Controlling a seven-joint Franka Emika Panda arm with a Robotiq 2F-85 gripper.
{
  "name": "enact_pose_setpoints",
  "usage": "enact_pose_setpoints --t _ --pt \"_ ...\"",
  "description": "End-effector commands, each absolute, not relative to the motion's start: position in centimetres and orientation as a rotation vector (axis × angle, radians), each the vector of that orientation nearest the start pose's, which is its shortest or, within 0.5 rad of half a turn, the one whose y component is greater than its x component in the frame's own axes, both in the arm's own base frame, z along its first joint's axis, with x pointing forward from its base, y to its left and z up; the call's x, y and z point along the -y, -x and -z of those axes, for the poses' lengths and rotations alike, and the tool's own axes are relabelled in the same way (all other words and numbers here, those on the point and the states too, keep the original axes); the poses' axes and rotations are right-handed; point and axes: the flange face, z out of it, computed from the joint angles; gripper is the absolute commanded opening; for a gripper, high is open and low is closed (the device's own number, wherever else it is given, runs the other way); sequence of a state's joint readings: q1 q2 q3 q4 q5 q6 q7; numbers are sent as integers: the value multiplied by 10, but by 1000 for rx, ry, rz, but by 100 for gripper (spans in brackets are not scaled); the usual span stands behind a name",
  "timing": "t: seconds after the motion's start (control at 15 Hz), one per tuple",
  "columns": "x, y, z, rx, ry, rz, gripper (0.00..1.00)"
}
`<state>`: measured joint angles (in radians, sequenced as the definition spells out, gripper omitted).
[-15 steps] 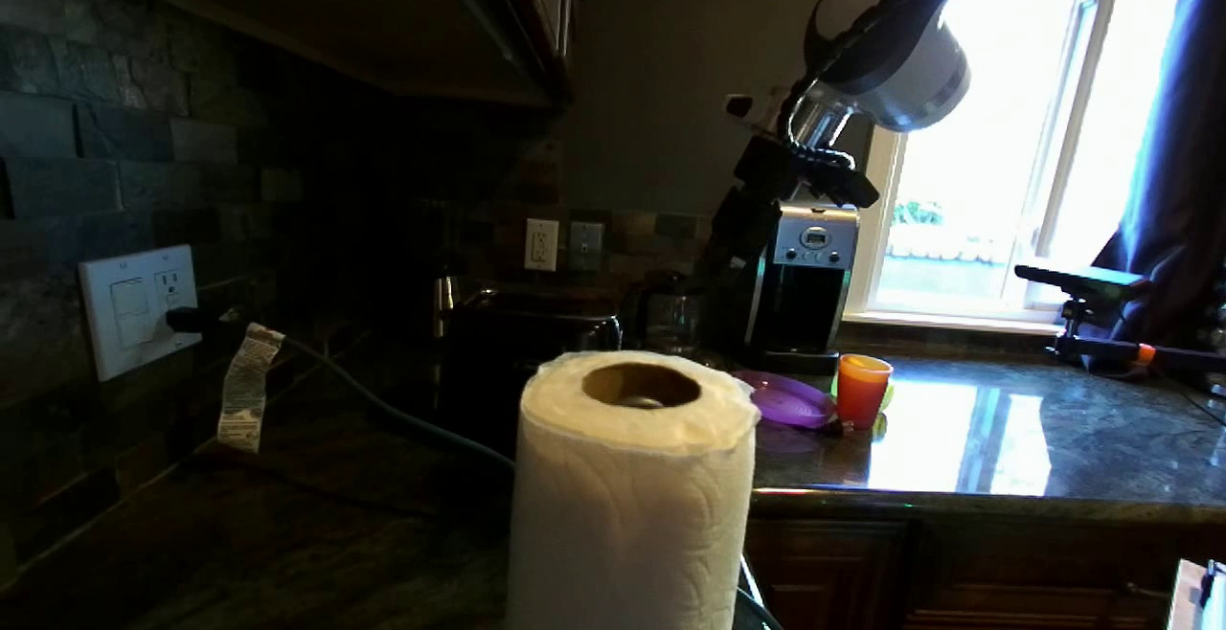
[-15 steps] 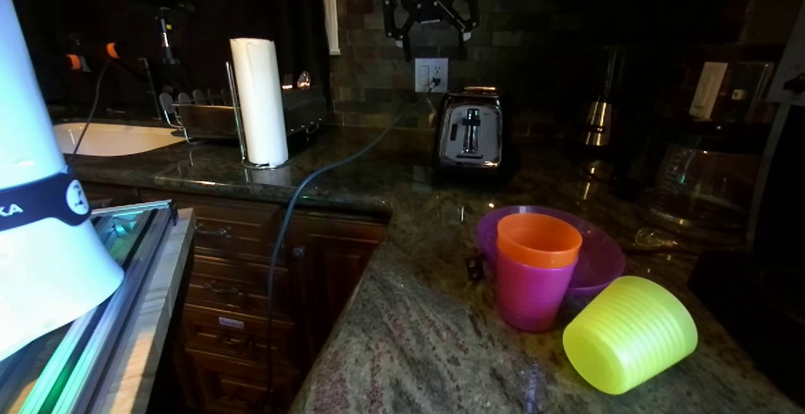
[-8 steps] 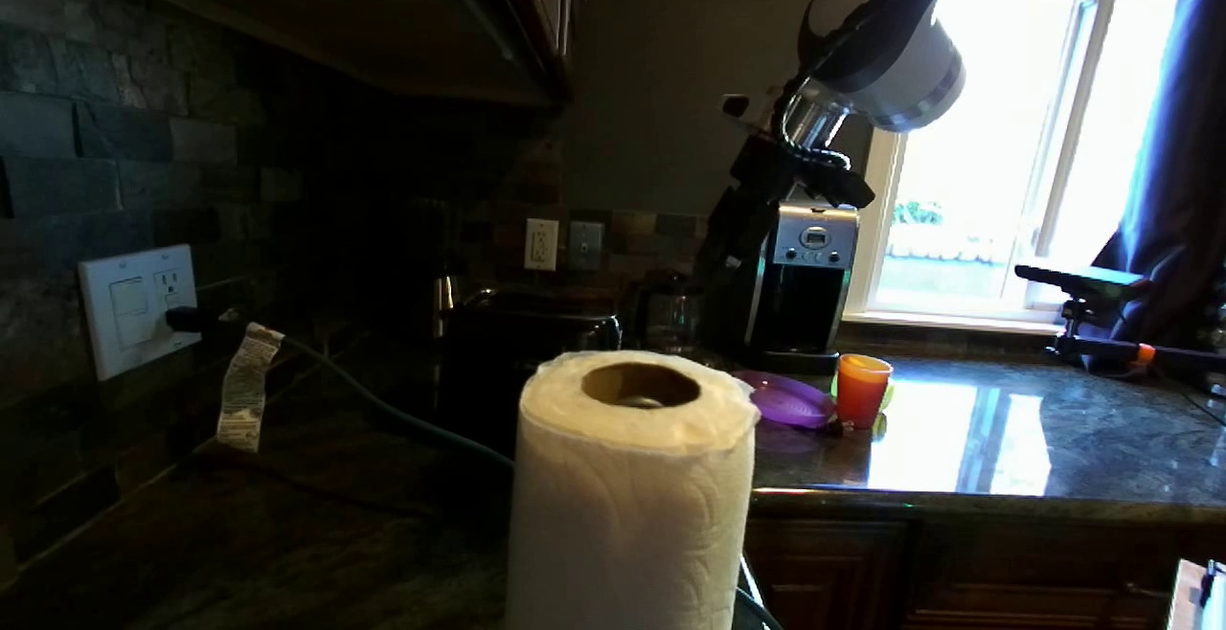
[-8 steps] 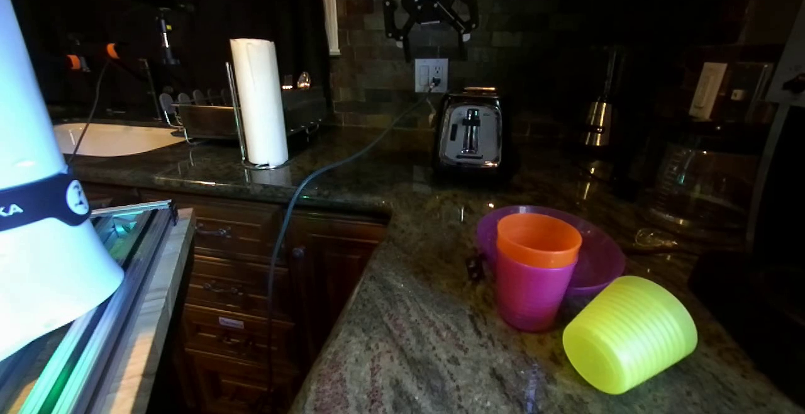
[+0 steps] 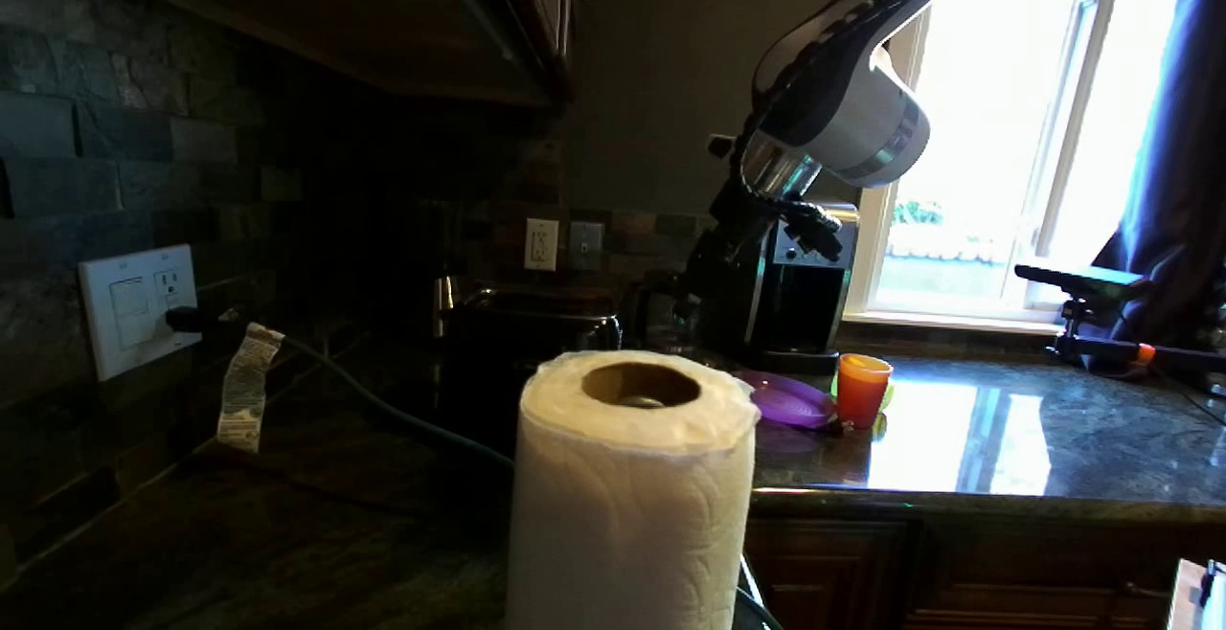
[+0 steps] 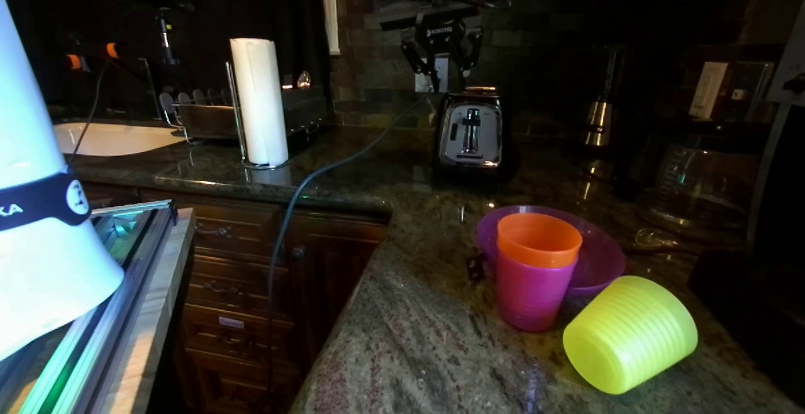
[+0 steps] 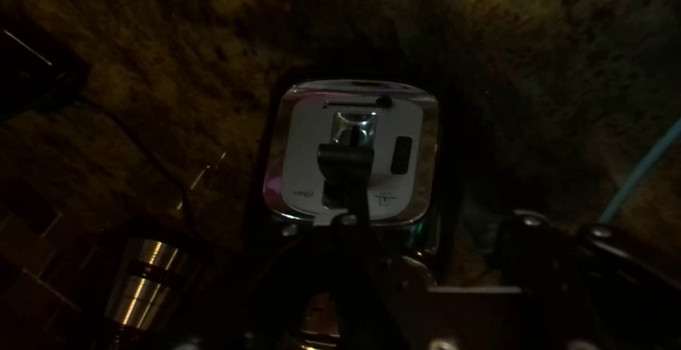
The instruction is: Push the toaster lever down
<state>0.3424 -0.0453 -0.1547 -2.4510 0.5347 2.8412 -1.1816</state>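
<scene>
The toaster stands on the counter, with a silver face and a black body. It is a dark box in an exterior view and shows upside down in the wrist view. Its lever sits near the top of its slot; the dark tab shows in the wrist view. My gripper is open and empty, above and in front of the lever face. In the wrist view one finger overlaps the lever's edge; I cannot tell whether they touch. The other finger is too dark to make out clearly.
A paper-towel roll stands left of the toaster. A blue-grey cord hangs over the counter edge. A purple plate, stacked cups and a yellow cup lie in front. A coffee maker is beside the gripper.
My gripper has come down and tilted, moving slightly right in one exterior view and left in another. It is closer to the toaster's top. The toaster and lever look unmoved.
</scene>
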Motion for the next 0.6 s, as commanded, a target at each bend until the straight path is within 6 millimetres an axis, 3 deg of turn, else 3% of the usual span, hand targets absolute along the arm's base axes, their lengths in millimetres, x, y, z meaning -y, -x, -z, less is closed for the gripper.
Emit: enact_pose_setpoints --t 0.0,0.2,0.53 --pt "-71 -521 -342 1257 2718 861 19" --pt "-78 -533 -338 1207 2693 937 1" --pt "-82 -549 -317 1210 2646 978 0"
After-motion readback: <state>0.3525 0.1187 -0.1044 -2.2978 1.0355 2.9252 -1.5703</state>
